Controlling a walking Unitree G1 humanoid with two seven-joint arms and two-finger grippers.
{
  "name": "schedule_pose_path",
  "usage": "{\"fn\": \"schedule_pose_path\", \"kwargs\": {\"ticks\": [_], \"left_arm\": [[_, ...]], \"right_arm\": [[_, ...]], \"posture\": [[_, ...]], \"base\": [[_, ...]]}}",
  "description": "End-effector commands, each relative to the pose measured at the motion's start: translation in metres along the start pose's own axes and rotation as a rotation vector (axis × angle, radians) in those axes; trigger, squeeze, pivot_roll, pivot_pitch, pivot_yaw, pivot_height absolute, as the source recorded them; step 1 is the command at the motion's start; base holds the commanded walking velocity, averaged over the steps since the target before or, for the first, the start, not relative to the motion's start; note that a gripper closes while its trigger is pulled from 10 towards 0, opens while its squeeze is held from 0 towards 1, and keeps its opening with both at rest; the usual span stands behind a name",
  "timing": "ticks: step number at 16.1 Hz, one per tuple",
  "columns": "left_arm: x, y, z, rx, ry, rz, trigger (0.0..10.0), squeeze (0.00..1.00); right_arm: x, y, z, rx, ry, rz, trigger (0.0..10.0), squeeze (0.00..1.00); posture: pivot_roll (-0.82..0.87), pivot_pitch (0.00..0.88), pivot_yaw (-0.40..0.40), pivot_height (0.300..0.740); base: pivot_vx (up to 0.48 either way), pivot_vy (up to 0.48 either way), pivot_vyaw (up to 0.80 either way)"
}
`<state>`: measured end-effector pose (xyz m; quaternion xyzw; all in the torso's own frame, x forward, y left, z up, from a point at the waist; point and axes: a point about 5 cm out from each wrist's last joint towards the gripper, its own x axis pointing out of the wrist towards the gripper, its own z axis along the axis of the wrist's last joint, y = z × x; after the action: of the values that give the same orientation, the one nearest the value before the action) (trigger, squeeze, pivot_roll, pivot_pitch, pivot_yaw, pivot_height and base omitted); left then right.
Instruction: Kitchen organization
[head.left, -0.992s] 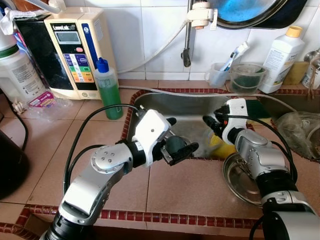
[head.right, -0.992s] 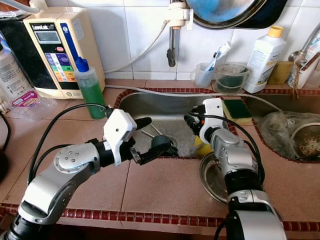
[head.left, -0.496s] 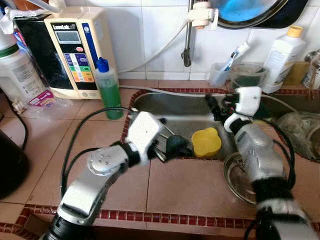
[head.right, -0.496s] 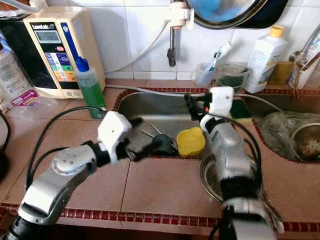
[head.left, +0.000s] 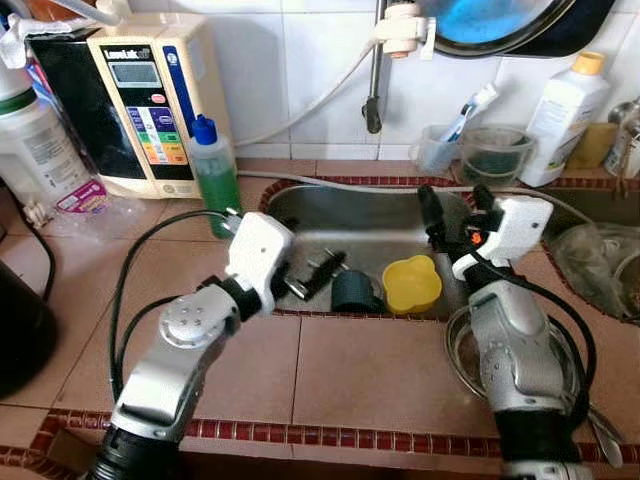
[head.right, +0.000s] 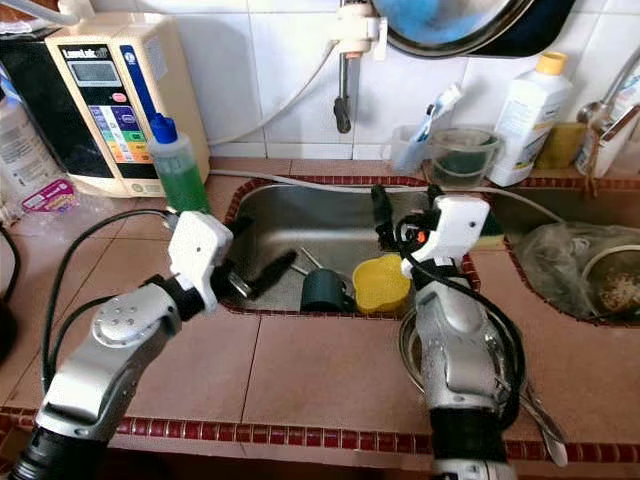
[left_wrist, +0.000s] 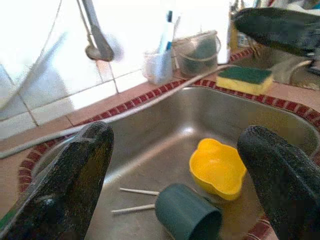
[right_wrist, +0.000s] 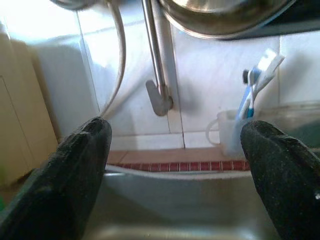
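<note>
Tiled counter (head.left: 350, 370) with an inset steel sink (head.left: 380, 215) — the largest elements of the scene; behind them, on the wall side, stand a water unit (head.left: 150, 100), a green soap bottle (head.left: 215, 175), a white bottle (head.left: 565, 115) and a clear cup holding a toothbrush (head.left: 440, 145). A yellow-and-green sponge (left_wrist: 246, 77) rests on the rim at the far right corner of the sink, and a steel plate (head.left: 465, 345) lies on the counter beneath the right arm. Inside the sink, near its front wall, a yellow bowl (head.left: 412, 283) sits upright, and just beside it on its left a dark green cup (head.left: 352, 290) lies tipped on its side; two thin sticks (left_wrist: 132, 200) lie on the basin floor next to the cup. The left hand (head.left: 315, 275) hovers over the front left part of the sink, fingers spread apart and holding nothing, aimed toward cup and bowl. The right hand (head.left: 455, 210) is raised above the right side of the sink, fingers likewise apart and empty, pointing at the tap (right_wrist: 157, 75) and back wall. Judged progress: early or mid-task — cup, bowl and sticks remain in the sink, neither hand carries anything, and the counter items appear not yet sorted.
</note>
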<state>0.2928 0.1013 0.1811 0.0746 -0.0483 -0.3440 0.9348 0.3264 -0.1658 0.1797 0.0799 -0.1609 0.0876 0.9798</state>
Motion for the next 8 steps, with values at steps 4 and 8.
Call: {"fn": "schedule_pose_path", "kwargs": {"ticks": [4, 8], "left_arm": [[0.0006, 0.0055, 0.0014, -0.025, -0.031, 0.027, 10.0, 0.0], [0.0002, 0.0066, 0.0007, -0.028, -0.035, 0.035, 10.0, 0.0]], "right_arm": [[-0.0015, 0.0069, 0.0074, 0.012, -0.037, 0.019, 10.0, 0.0], [-0.0009, 0.0081, 0.0107, 0.031, -0.05, 0.026, 10.0, 0.0]], "posture": [[-0.12, 0.0, 0.045, 0.74], [-0.12, 0.0, 0.04, 0.74]], "base": [[0.0, -0.24, 0.0], [0.0, -0.48, 0.0]]}}
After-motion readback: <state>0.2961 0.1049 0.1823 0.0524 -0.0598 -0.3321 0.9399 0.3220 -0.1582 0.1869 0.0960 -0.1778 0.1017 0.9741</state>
